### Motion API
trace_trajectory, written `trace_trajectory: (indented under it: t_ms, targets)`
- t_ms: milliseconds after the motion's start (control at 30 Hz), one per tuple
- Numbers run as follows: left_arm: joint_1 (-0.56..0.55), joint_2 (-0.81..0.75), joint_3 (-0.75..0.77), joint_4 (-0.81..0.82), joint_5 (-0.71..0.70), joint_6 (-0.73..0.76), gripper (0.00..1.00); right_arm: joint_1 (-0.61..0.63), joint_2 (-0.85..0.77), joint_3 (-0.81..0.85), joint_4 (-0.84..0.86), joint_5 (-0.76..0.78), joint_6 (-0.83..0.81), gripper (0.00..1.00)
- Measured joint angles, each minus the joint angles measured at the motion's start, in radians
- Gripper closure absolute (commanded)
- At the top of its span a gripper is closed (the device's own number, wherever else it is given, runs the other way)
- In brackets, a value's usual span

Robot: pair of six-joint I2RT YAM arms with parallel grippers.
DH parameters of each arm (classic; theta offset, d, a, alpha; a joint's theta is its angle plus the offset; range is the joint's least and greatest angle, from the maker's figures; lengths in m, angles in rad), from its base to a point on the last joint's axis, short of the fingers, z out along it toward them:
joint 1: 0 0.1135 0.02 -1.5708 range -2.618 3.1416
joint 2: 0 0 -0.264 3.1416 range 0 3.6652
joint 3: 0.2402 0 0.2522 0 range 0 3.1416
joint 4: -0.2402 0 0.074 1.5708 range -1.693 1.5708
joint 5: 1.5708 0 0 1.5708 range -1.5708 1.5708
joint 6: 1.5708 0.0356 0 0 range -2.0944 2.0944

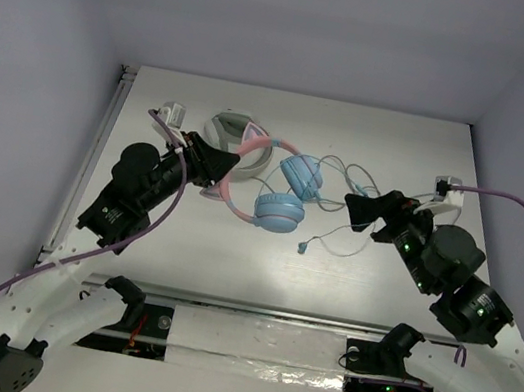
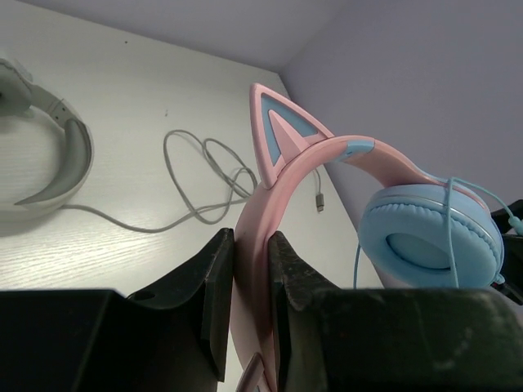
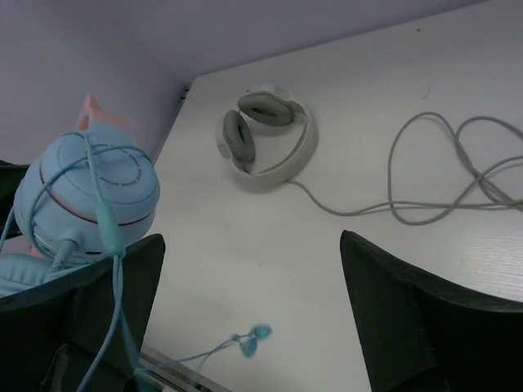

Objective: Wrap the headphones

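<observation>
White tabletop (image 1: 183,243), headband pinched, cable slack

Our left gripper (image 2: 249,249) is clamped on the pink headband (image 2: 298,167) of the headphones (image 1: 278,209), just below a cat ear. One blue ear cup (image 3: 90,184) faces the right arm. Our right gripper (image 3: 249,278) stands just beside that cup with its jaws wide apart, gripping nothing. The teal cable (image 3: 105,220) crosses the cup in a few loose strands and drops past one finger; its plug end (image 1: 304,247) hangs above the tabletop. Farther back, the grey-white headset (image 3: 265,139) trails its own grey cable (image 3: 441,180) in loops. We judge two risks from here. A sideways pull could slide the slack strands off the cup. Our open jaws could also catch the grey cable instead of the teal one
</observation>
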Motion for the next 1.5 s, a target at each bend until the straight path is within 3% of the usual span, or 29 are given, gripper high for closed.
trace_trajectory:
  t_ms: [100, 133, 233, 567, 767, 1033, 1300, 1500]
  targets:
    - [0.001, 0.001, -0.01, -0.014, -0.014, 0.01, 1.0, 0.0, 0.0, 0.005, -0.014, -0.013, -0.024, 0.43]
    - [0.005, 0.003, -0.01, -0.019, -0.015, 0.015, 1.0, 0.0, 0.0, 0.005, -0.023, -0.033, -0.036, 0.72]
    - [0.021, 0.014, -0.01, -0.02, -0.014, 0.027, 1.0, 0.0, 0.0, 0.011, -0.04, -0.091, -0.055, 0.99]
    - [0.039, 0.076, -0.059, -0.021, 0.006, 0.049, 1.0, 0.0, 0.071, 0.196, -0.058, -0.082, -0.137, 1.0]
    - [0.042, 0.136, -0.06, 0.0, 0.16, 0.065, 1.0, 0.0, 0.21, 0.325, -0.028, 0.01, -0.217, 1.0]
    - [0.041, 0.163, -0.054, -0.02, 0.352, 0.133, 1.0, 0.0, 0.352, 0.284, -0.022, 0.119, -0.288, 1.0]
    - [0.041, 0.143, -0.043, -0.086, 0.444, 0.203, 1.0, -0.015, 0.368, 0.269, -0.006, 0.174, -0.311, 1.0]
    - [0.047, 0.105, -0.005, -0.045, 0.516, 0.181, 1.0, -0.029, 0.348, 0.113, 0.027, 0.145, -0.259, 1.0]
